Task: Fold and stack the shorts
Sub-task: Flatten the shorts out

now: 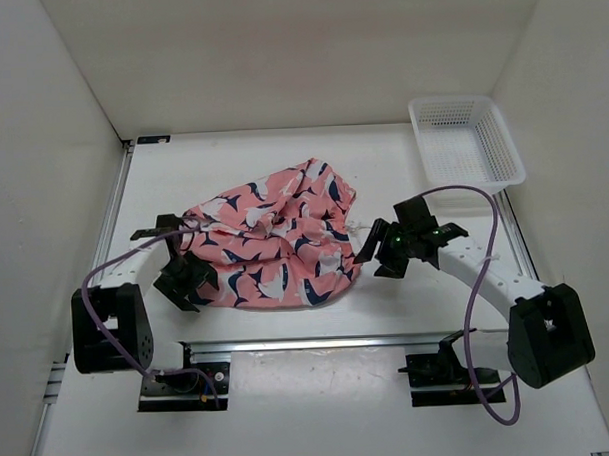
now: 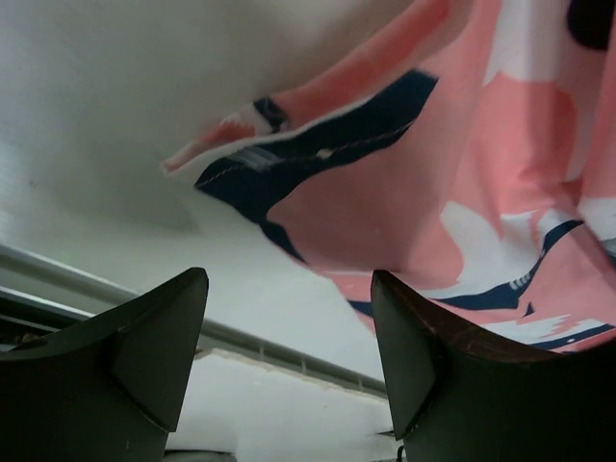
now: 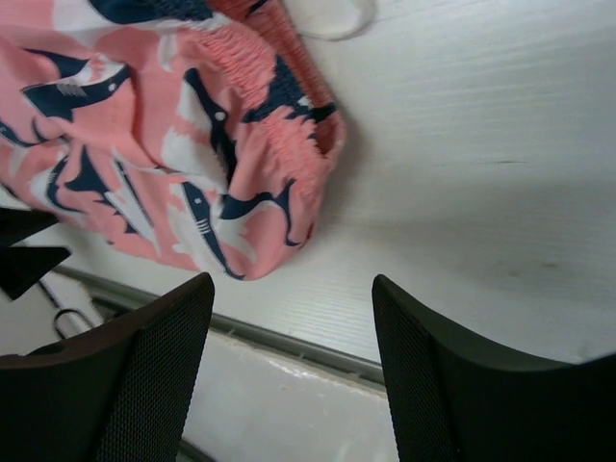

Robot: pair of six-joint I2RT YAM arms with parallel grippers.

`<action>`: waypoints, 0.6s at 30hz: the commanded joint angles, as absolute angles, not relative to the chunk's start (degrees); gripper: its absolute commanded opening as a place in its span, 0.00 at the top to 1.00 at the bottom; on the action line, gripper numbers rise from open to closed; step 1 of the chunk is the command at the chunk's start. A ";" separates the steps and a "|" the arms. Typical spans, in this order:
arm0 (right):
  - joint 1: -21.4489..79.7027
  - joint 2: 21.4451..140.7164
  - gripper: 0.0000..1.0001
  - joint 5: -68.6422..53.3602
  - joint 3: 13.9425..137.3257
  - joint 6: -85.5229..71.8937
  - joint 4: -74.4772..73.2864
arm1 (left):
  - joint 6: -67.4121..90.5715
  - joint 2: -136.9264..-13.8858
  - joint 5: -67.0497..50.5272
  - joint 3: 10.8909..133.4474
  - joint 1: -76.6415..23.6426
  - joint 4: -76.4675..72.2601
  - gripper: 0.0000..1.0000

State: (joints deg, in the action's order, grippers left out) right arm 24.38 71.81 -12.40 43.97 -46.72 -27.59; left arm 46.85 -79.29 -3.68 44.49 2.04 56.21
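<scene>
1. Salmon-pink cloth printed with navy and white shark-like shapes: the shorts (image 1: pixel 275 239), 1 pair. They lie in a rumpled, unfolded heap on the white table (image 1: pixel 382 165), near its middle, between the 2 arms.
2. Gathered elastic waistband (image 3: pixel 279 67): it sits on the heap's right side, with a white drawstring loop (image 3: pixel 332 19) trailing onto the table beside it.
3. Left gripper (image 2: pixel 289 289): it is low at the heap's left edge, jaws well apart, nothing between them. A hemmed edge of the cloth lies just ahead of the fingertips; contact cannot be confirmed.
4. Right gripper (image 3: pixel 292 284): it is just beside the heap's right edge, jaws likewise spread and holding nothing. It faces the waistband end across bare table.
5. White mesh basket (image 1: pixel 450 103): it stands at the far right corner, well apart from the shorts and from both arms.
6. Assessment: the 2 arms flank the heap on opposite sides, probably so that each can take 1 edge and draw the cloth out flat. Folding appears not yet begun, since no crease or flat layer shows. Loose, bunched fabric will likely need a pinch right at the hem, or the fingers may gather several layers at once.
</scene>
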 commanded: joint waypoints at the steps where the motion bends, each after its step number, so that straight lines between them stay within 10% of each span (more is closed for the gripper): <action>1: 23.56 74.26 0.29 -19.84 41.23 -51.58 -19.70 | 48.43 -80.24 -4.83 43.77 2.72 50.45 0.21; 7: 23.55 80.05 0.31 -19.95 40.17 -51.68 -15.92 | 47.90 -86.13 -4.83 43.95 3.25 47.46 0.21; 10: 24.08 84.35 0.34 -18.72 42.53 -49.83 -15.04 | 47.90 -86.84 -3.70 46.31 3.25 46.93 0.44; 12: 24.95 86.21 0.40 -18.02 43.41 -49.31 -13.98 | 47.90 -88.15 -2.56 47.54 3.25 46.93 0.80; 18: 25.93 93.95 1.00 -13.99 52.63 -48.08 -16.07 | 47.90 -88.86 -2.55 52.20 3.25 48.51 0.90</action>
State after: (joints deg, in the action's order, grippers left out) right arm 26.11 92.79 -16.49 46.26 -49.21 -16.62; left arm 47.86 -89.49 -3.46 48.86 3.01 48.84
